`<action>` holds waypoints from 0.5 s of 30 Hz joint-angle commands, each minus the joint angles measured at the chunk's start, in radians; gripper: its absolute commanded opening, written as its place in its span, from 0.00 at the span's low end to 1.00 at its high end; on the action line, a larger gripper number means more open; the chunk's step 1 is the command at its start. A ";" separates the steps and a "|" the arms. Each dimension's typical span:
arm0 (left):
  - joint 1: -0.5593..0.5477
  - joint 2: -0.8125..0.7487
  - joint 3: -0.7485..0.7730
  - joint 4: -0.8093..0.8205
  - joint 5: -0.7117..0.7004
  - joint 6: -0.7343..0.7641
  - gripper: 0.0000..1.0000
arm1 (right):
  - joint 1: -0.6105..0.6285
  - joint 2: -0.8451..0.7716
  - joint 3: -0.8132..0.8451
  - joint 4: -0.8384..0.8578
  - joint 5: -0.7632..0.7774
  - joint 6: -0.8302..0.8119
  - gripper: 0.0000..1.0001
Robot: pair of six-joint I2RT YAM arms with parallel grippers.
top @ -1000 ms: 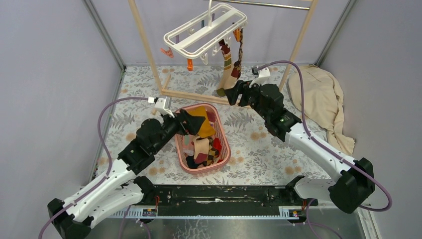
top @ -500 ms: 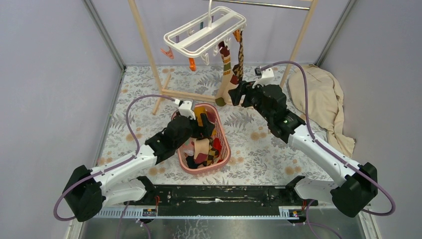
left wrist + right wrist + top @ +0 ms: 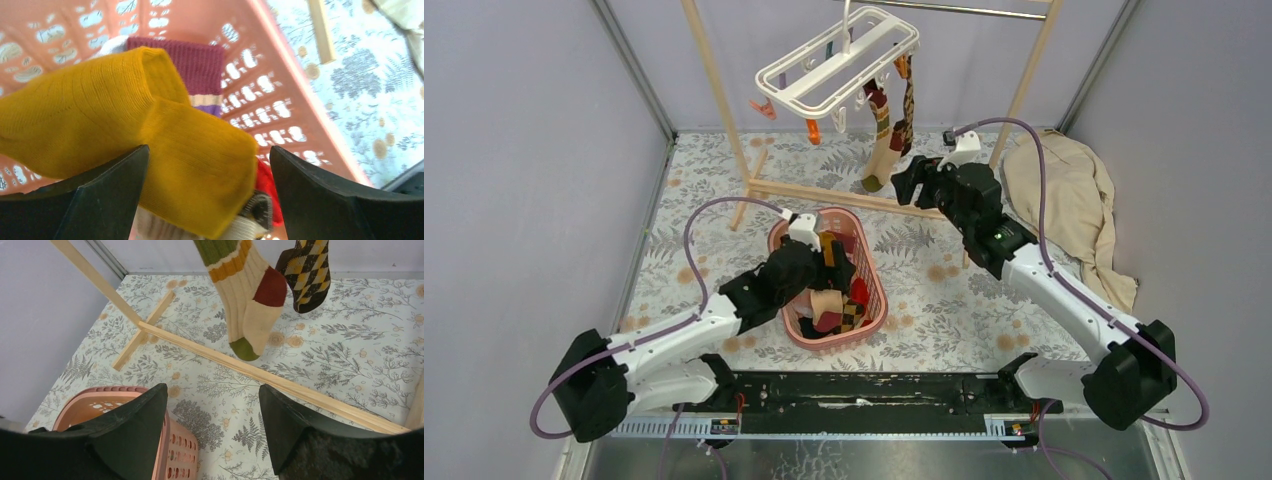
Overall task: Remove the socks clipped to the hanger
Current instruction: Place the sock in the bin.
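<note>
The white hanger (image 3: pixel 839 60) hangs from the rod at the back. Two socks stay clipped to it: a cream striped sock (image 3: pixel 879 140) (image 3: pixel 250 305) and a brown-tan argyle sock (image 3: pixel 905 110) (image 3: pixel 305 275). My right gripper (image 3: pixel 906 183) (image 3: pixel 212 400) stands open just right of and below the striped sock's toe, with nothing between its fingers. My left gripper (image 3: pixel 836 262) (image 3: pixel 210 165) is down inside the pink basket (image 3: pixel 876 300), open. A mustard yellow sock (image 3: pixel 125 115) lies loose between its fingers on the pile of socks.
The wooden rack (image 3: pixel 724 100) has a floor bar (image 3: pixel 280 385) running under the hanging socks. A large beige cloth (image 3: pixel 1074 200) lies at the right wall. The basket's rim (image 3: pixel 100 390) shows left of the right gripper.
My left arm swung right and moved down to the mustard sock in the basket, the jaws staying wide. My right gripper shifted slightly right, away from the striped sock. The hanger swayed a little.
</note>
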 commanded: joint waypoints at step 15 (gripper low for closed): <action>-0.018 -0.183 0.239 -0.030 0.037 0.157 0.99 | -0.168 0.274 0.122 0.321 -0.340 -0.033 0.77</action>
